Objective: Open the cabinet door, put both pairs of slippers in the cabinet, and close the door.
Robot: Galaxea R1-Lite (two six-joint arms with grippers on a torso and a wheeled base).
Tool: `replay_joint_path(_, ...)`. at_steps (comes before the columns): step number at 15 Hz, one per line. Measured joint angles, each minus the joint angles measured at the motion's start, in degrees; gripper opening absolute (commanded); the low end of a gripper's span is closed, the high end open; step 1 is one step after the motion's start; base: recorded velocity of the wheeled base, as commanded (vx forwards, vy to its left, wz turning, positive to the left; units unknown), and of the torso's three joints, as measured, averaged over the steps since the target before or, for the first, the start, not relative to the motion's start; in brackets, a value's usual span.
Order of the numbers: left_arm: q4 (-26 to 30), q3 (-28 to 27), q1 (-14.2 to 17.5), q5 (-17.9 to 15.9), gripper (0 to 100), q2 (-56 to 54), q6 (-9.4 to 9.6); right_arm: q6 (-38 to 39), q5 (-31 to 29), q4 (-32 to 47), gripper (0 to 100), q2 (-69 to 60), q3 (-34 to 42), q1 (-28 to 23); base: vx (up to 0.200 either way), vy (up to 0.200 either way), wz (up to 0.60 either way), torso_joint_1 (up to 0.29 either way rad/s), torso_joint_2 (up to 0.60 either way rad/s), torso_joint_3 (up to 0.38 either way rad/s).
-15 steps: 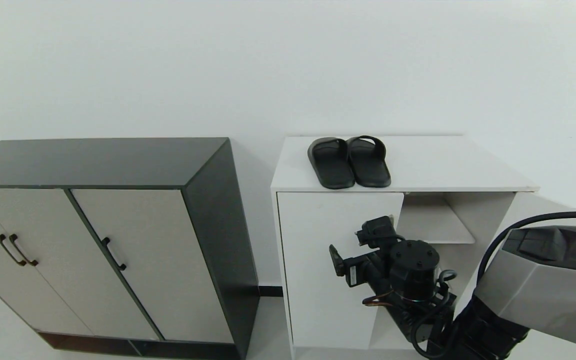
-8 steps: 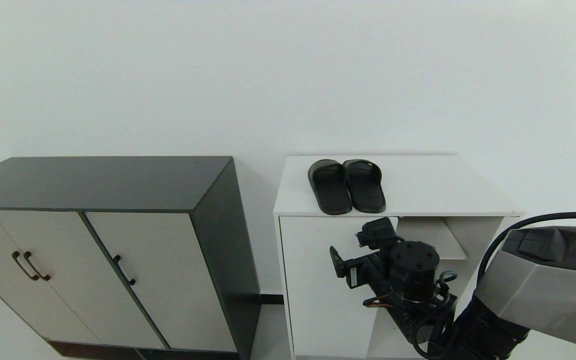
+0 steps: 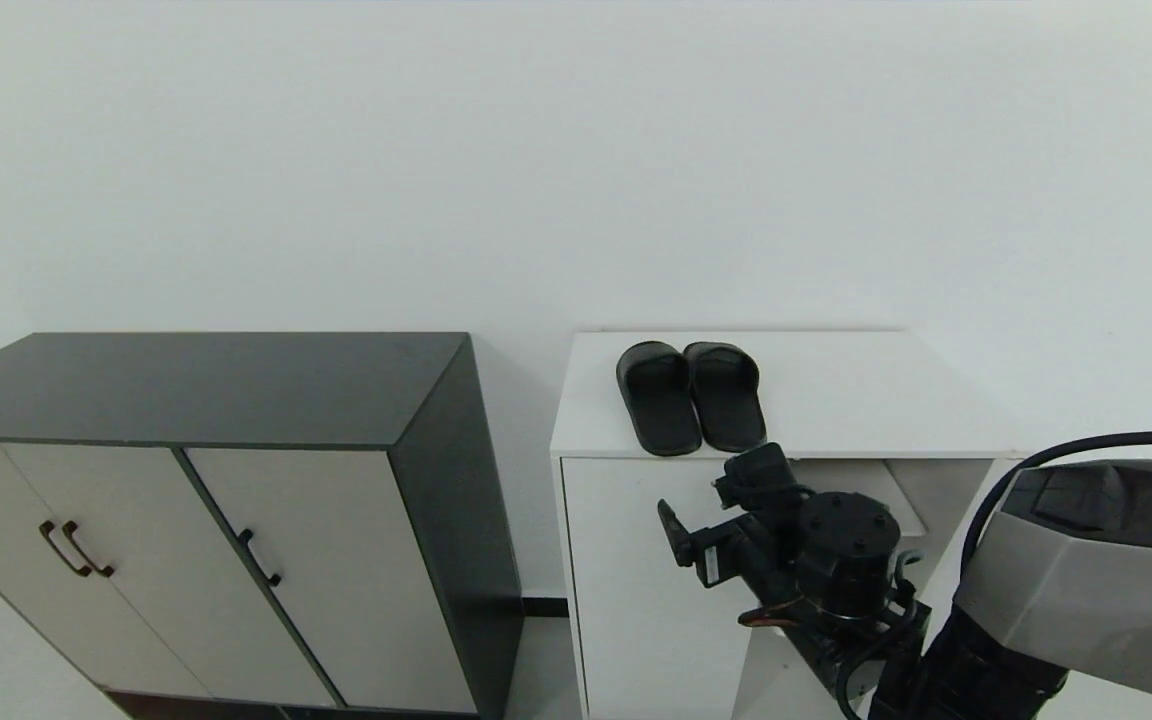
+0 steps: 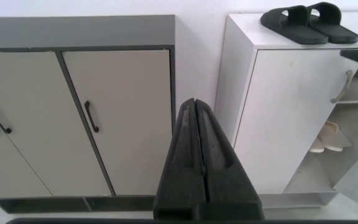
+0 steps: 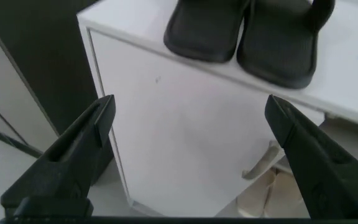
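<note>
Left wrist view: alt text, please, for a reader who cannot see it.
The left tool, shut, faces a dark cabinet and a white cabinet beside it. A black pair of slippers lies on the white cabinet's top; a pale pair sits on a shelf in its open part.

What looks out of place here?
The black slippers sit on top of the white cabinet instead of inside it. The cabinet stands open on one side, and a pale pair already lies inside.
</note>
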Motion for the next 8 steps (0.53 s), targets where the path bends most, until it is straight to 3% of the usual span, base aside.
replay_joint_path(2, 0.0, 0.0, 0.0, -0.02, 0, 0.0, 0.51, -0.27, 0.35, 0.68, 100, -0.34, 0.2, 0.13, 0.0, 0.0, 0.0, 0.0, 0.0, 0.0)
replay_joint_path(5, 0.0, 0.0, 0.0, 0.02, 0, 0.0, 0.46, 2.44, 0.3, 17.3, 100, -4.36, -2.08, 0.5, 0.0, 0.0, 0.0, 0.0, 0.0, 0.0)
replay_joint_path(8, 0.0, 0.0, 0.0, 0.04, 0, 0.0, 0.38, 6.25, -2.6, 36.93, 100, -9.65, -12.68, 0.88, 0.0, 0.0, 0.0, 0.0, 0.0, 0.0)
